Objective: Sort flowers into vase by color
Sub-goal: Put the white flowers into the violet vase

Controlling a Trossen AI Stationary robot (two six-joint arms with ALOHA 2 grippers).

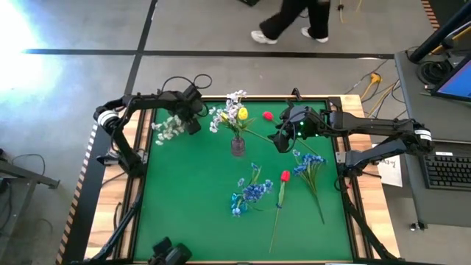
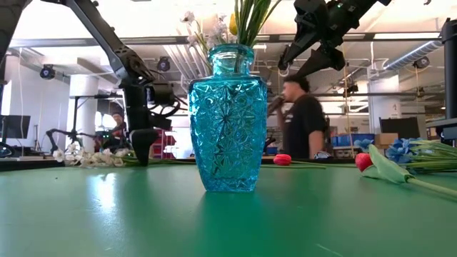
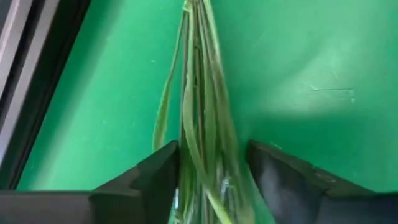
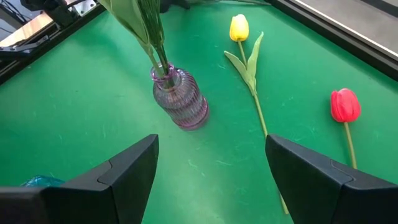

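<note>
While my left gripper (image 3: pixel 211 180) is straddling the green stems (image 3: pixel 202 106) of the white spray (image 1: pixel 168 126) with fingers spread, my right gripper (image 4: pixel 211 180) is hovering open beside the vase (image 4: pixel 180 99), tulips (image 4: pixel 239 28) lying beyond.

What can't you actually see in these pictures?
- Left wrist view: the stems inside the left gripper run past the bottom edge, so their blooms are unseen.
- Right wrist view: flower heads in the vase are cut off by the top edge.
- High view: the person is cut off above the legs.
</note>
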